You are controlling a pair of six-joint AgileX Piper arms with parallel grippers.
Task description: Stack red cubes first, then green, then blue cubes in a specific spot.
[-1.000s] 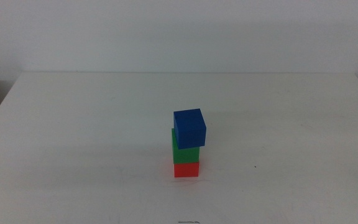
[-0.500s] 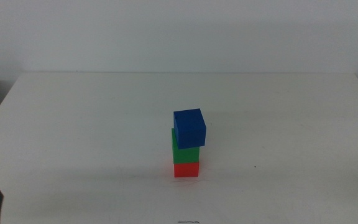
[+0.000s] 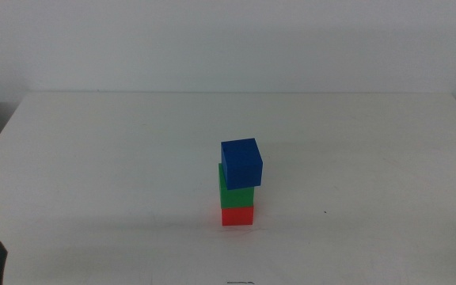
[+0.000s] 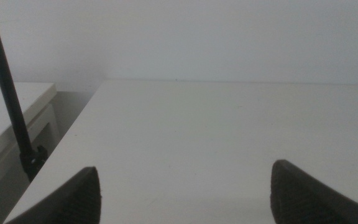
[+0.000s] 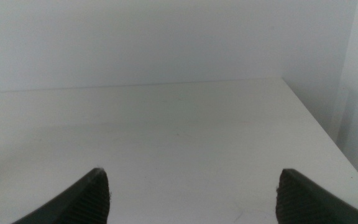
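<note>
A stack of 3 cubes stands just below the middle of the white desk (image 3: 93, 158) in the middle view: the red cube (image 3: 237, 216) on the desk, the green cube (image 3: 236, 195) on top of it, and the blue cube (image 3: 241, 162) on the green. The blue cube sits turned a little and shifted toward 3 o'clock, so its edge overhangs the green. Nothing touches the stack. The left pincer (image 4: 185, 196) shows only as a dark tip at the 7 o'clock corner of the middle view, well apart from the cubes; in its wrist view its jaws stand wide apart with only bare desk between them. The right pincer (image 5: 191, 196) is out of the middle view; its wrist view shows its jaws likewise spread wide and holding nothing.
</note>
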